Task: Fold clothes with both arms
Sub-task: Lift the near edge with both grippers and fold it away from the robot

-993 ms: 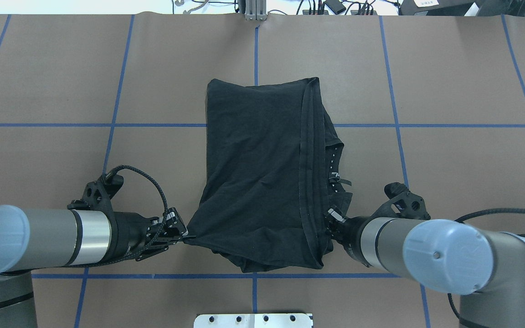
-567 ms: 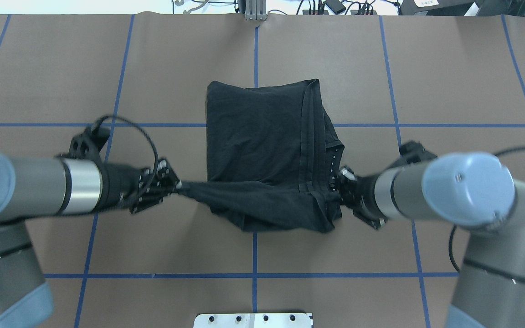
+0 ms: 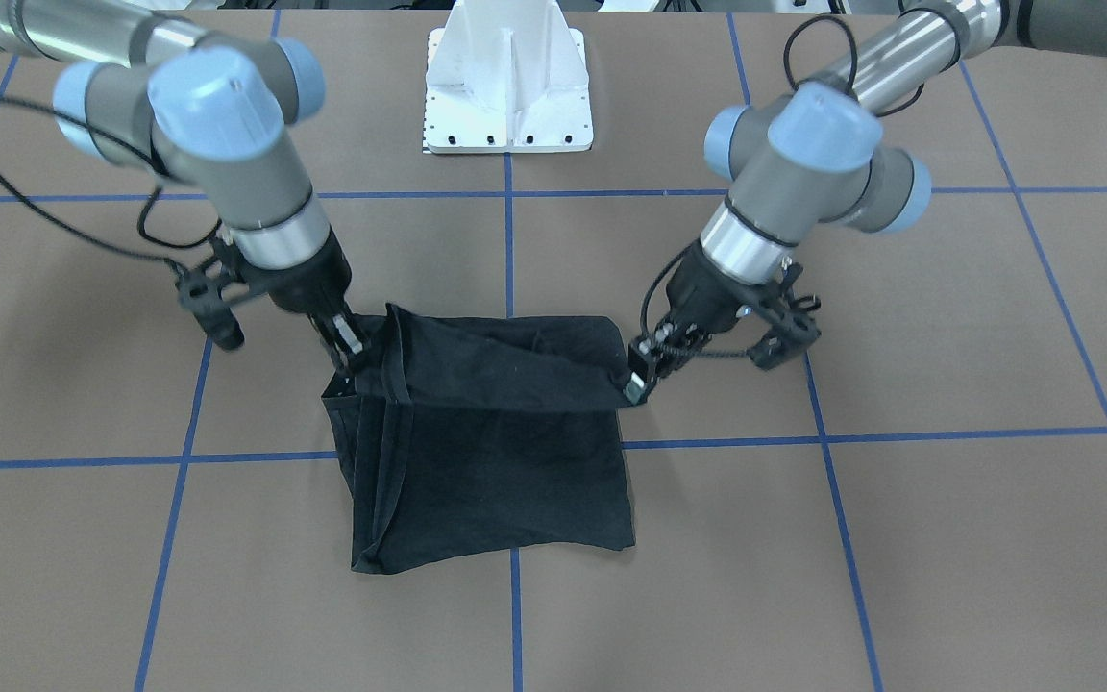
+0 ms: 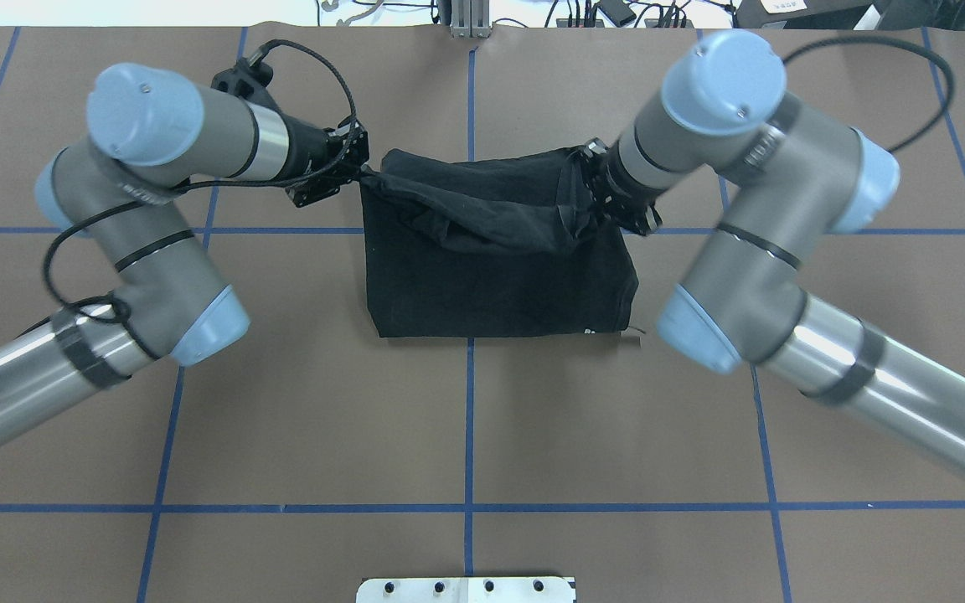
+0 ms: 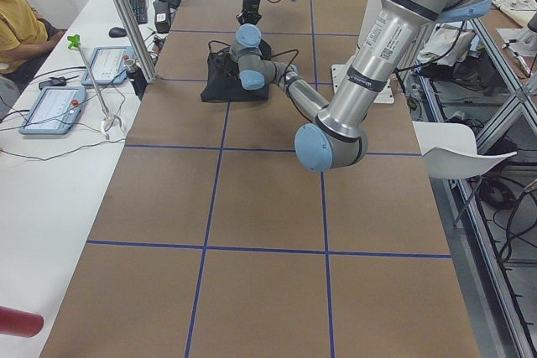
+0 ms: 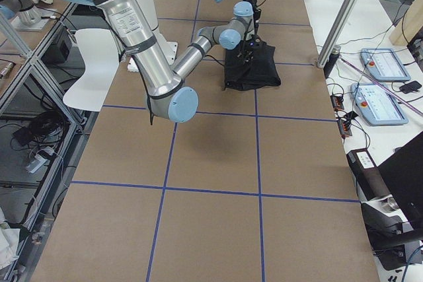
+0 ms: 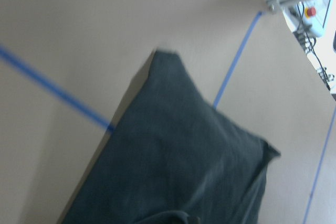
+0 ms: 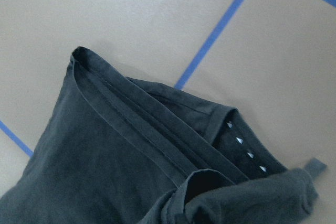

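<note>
T-shirt (image 4: 499, 276): We see a black bundle, already narrowed, lying near the middle of the table, on the half farther from the robot. Its lower layer lies flat, and its upper layer sags in a loose roll between the two grippers.
Change: A second ago the held edge lay close to the robot. Both arms have carried it up and across, and it now hangs over the bundle, short of its far edge. The crease facing the robot is new.
Left gripper (image 4: 357, 174): Its fingers are pinched tight on the corner at that end, and the cloth is drawn to a point.
Right gripper (image 3: 350, 348): It is closed on the opposite corner, beside the stacked hems, with its fingertips partly buried in the fabric.
Meaning for the task: We judge this half-fold nearly complete. The edge still needs to be lowered onto the far edge and let go.
Table (image 4: 281, 402): It is brown paper crossed by blue tape lines (image 4: 468, 419).
</note>
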`<state>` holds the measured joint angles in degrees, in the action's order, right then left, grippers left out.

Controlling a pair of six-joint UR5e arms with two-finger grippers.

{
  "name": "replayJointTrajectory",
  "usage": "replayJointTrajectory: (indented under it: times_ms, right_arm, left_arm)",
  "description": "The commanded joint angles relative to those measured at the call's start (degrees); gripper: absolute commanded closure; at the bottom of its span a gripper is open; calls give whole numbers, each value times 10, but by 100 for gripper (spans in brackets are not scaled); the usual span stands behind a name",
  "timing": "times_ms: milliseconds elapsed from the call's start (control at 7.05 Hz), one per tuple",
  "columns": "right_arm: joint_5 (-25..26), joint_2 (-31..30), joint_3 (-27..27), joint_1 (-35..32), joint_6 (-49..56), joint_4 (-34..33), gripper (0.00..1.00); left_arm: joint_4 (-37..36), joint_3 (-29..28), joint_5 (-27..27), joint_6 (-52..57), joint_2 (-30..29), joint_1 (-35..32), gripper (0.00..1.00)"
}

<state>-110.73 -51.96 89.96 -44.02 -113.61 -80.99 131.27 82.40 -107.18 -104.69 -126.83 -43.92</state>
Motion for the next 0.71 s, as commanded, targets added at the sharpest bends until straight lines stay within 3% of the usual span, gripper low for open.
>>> replayJointTrajectory:
  times_ms: [0, 284, 567]
  right_arm:
    - [-9, 118, -280, -53, 56, 160, 4]
    - [-57, 135, -288, -89, 115, 156, 0]
    - [-61, 132, -268, -78, 115, 153, 0]
  left_arm:
    - [124, -252, 80, 44, -110, -17, 0]
    - [134, -260, 91, 75, -116, -42, 0]
    - [126, -219, 58, 75, -110, -48, 0]
